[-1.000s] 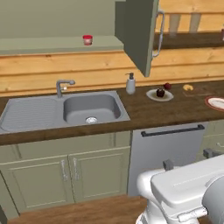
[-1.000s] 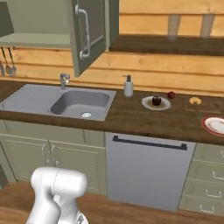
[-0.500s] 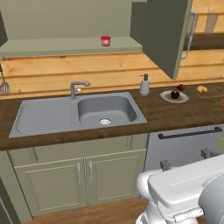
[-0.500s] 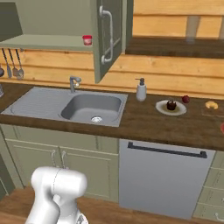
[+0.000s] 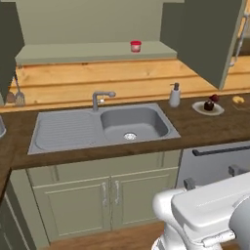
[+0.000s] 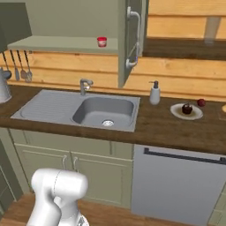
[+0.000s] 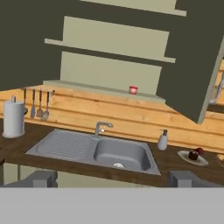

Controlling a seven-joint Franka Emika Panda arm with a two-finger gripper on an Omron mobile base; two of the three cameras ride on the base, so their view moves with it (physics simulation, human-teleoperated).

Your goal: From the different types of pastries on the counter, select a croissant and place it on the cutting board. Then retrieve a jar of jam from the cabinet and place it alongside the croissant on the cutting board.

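Red-lidded jam jar (image 5: 135, 46) stood on the cabinet shelf (image 5: 73, 52) above the sink (image 5: 134, 124); gripper (image 7: 113, 179) spread wide, empty.

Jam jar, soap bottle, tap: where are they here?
jam jar (image 5: 135, 46), left base view, its red body.
soap bottle (image 6: 154, 94), right base view, its body.
tap (image 7: 101, 127), hand view, its spout.

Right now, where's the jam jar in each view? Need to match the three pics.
Left base view: jam jar top centre, on the lowest cabinet shelf, above the sink.
Right base view: jam jar upper left of centre, same shelf, left of the open cabinet door.
Hand view: jam jar just above centre.
Shared landmark: faucet, below the jar.
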